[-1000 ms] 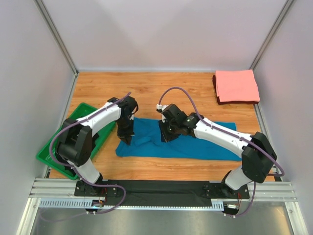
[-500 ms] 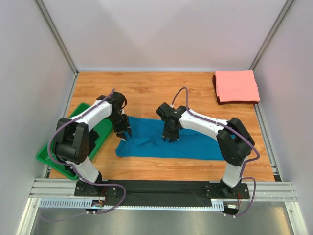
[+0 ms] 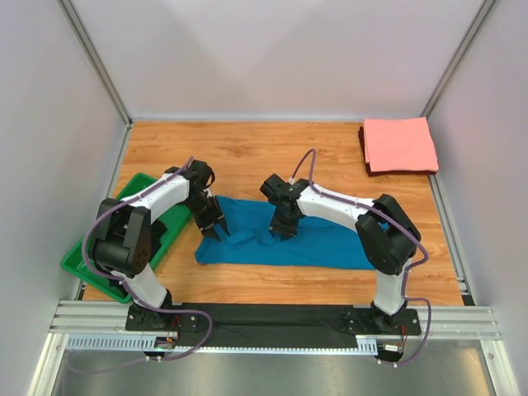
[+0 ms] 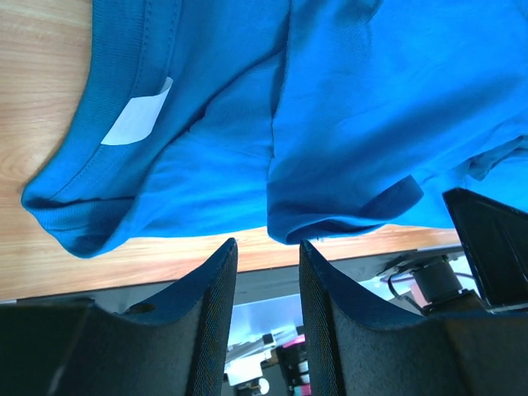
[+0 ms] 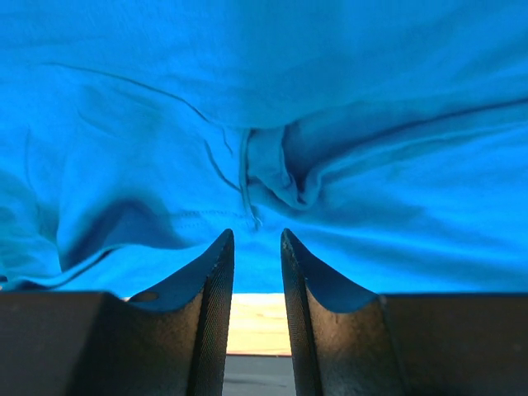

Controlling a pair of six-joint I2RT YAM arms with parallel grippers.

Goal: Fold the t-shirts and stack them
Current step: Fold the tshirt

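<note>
The salmon-pink t-shirt (image 3: 400,144) is already folded, well beyond the right gripper (image 5: 256,239), whose jaws are narrowly parted. The teal-blue t-shirt (image 3: 330,239) is spread under both tools, only partly folded and unstacked. Nothing is held by either, and the left gripper (image 4: 266,247) is parted wider.

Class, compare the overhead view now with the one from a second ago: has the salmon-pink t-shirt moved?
No. The salmon-pink t-shirt lies folded in the far right corner of the table, exactly as far from the table's right edge as before.
</note>
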